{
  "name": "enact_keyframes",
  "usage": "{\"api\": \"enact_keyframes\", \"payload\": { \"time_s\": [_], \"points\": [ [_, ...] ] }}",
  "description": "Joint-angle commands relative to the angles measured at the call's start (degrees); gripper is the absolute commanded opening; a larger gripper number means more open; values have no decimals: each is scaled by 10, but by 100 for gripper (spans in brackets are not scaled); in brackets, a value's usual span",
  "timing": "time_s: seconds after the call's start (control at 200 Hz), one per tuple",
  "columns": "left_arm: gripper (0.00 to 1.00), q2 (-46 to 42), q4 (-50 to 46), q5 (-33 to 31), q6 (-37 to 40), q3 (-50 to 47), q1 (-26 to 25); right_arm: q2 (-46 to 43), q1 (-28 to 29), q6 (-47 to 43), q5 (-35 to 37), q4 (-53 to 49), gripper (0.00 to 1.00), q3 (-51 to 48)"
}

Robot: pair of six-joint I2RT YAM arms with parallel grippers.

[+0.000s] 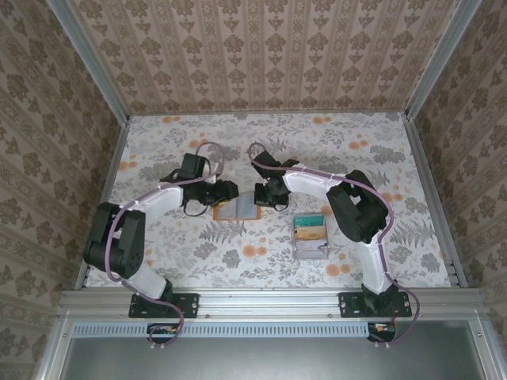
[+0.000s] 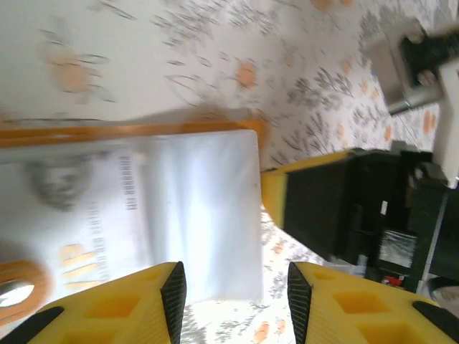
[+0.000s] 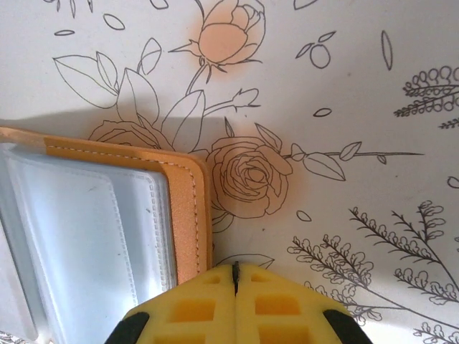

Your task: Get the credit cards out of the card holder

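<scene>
Orange leather rims the card holder (image 1: 238,210), which lies opened flat on the bench (image 1: 198,257) between my two tools, clear sleeves up. My left tool (image 2: 235,304) stands open and holds nothing, with the free corner of a sleeve lying between its fingers. What looks like a card (image 2: 93,215), its print blurred, shows in the holder's other side. My right tool (image 3: 235,276) is closed finger to finger with nothing between, at the holder's orange edge; I cannot tell whether it presses there. The step in hand, I judge, is turning the clear sleeve. To do it well I should pin the border with the right tool, close the left on the sleeve's edge alone, and swing it over.
</scene>
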Motion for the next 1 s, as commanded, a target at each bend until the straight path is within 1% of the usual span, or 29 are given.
{"api": "enact_keyframes", "payload": {
  "time_s": [0.0, 0.165, 0.23, 0.335, 0.37, 0.465, 0.605, 0.995],
  "points": [
    [45, -24, -22, -19, 6, -28, 20, -25, 1, 0, 7, -5, 0, 10],
    [44, -24, -31, -33, 9, -42, 37, -35, 2, -3, 4, 3, 0, 13],
    [39, -19, -37, -45, 7, -45, 42, -43, 4, -3, -4, 8, 2, 11],
    [27, -12, -35, -54, 8, -53, 50, -65, 10, -4, -19, 65, 11, -6],
    [26, -9, -32, -53, 8, -55, 52, -69, 11, -5, -28, 76, 14, -7],
    [23, -2, -31, -54, 14, -56, 56, -67, 16, -5, -55, 92, 17, 1],
    [18, 13, -19, -47, 13, -56, 58, -42, 25, 8, -105, 114, 18, 18],
    [16, 24, -8, -49, 3, -73, 54, 13, 30, 50, -165, 140, 17, 19]
  ]
}}
